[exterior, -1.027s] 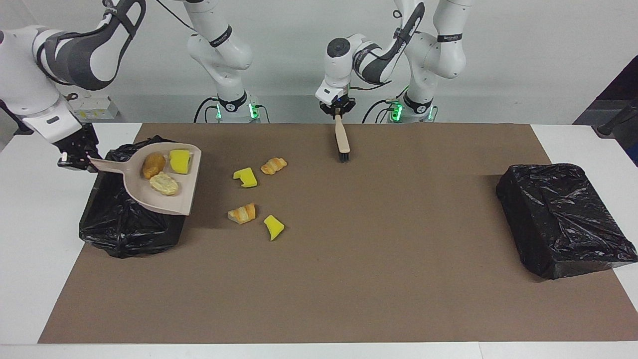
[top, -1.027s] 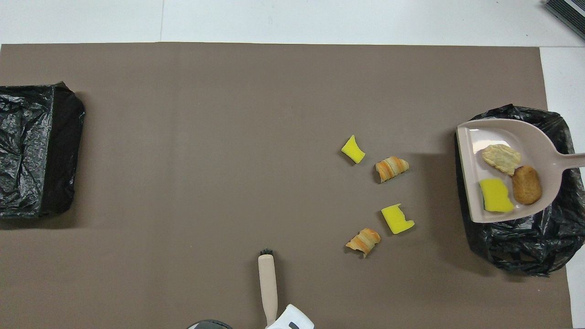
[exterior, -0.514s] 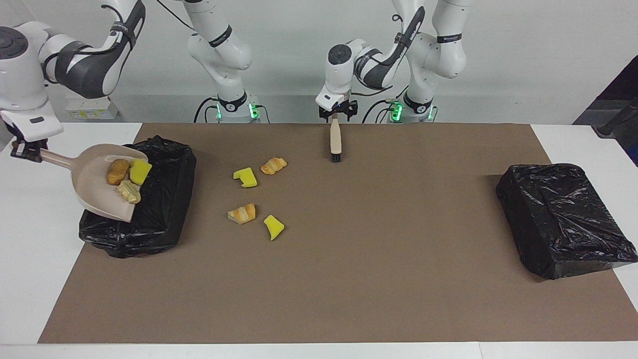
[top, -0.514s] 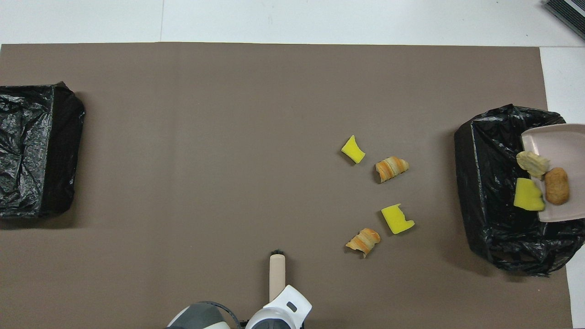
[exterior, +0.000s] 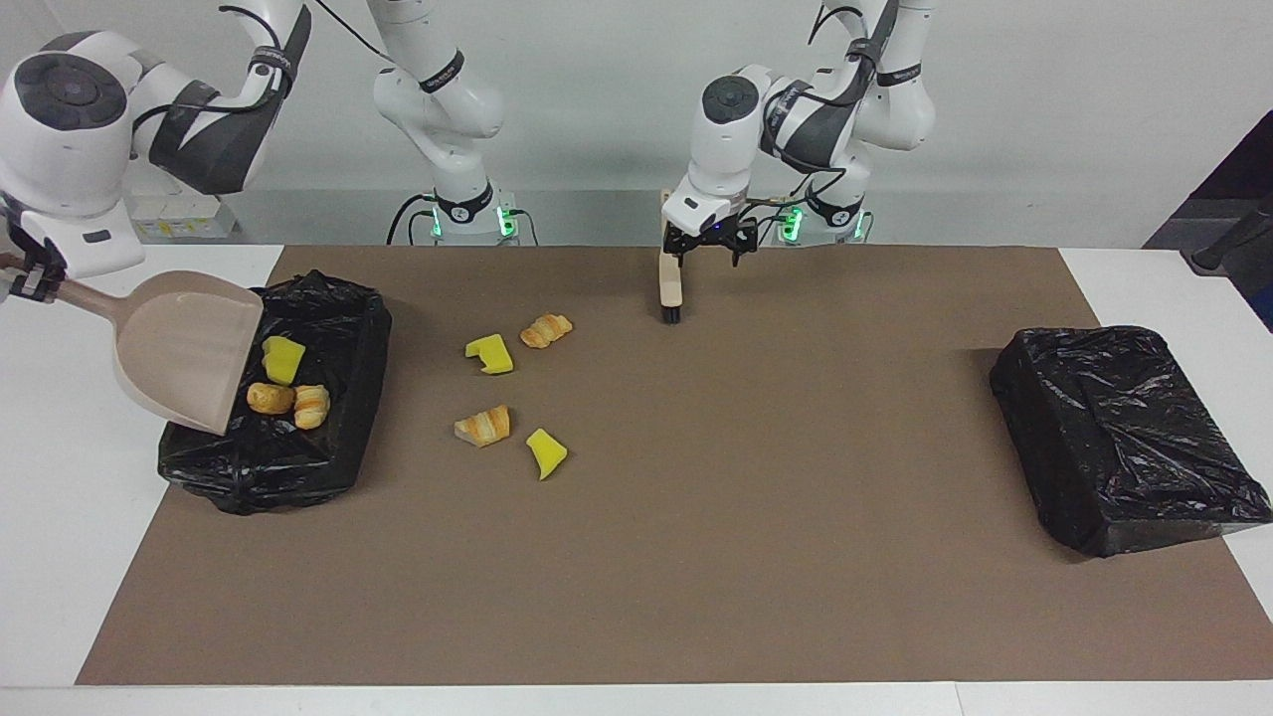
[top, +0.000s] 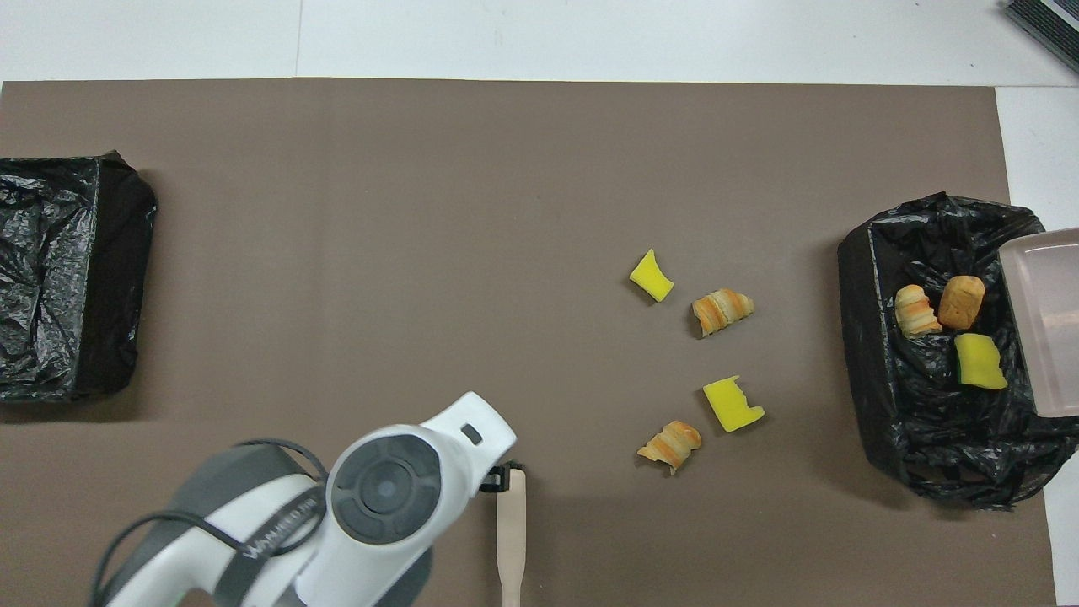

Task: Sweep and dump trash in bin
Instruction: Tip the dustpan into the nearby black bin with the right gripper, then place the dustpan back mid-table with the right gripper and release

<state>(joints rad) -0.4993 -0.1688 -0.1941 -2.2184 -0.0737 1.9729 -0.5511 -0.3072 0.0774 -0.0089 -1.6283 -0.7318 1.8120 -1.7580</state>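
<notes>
Three scraps [exterior: 283, 386] have slid from dustpan [exterior: 184, 348] into bin [exterior: 338, 457]; right end effector [exterior: 25, 283] grips dustpan handle; left end effector [exterior: 708, 249], spread open, beside released brush [exterior: 669, 288]; four scraps [exterior: 512, 393] lie on counter [exterior: 696, 547].

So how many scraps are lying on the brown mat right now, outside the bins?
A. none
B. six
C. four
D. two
C: two yellow sponge chunks and two croissant pieces lie on the mat; three more scraps are already inside the bin at the right arm's end.
</notes>
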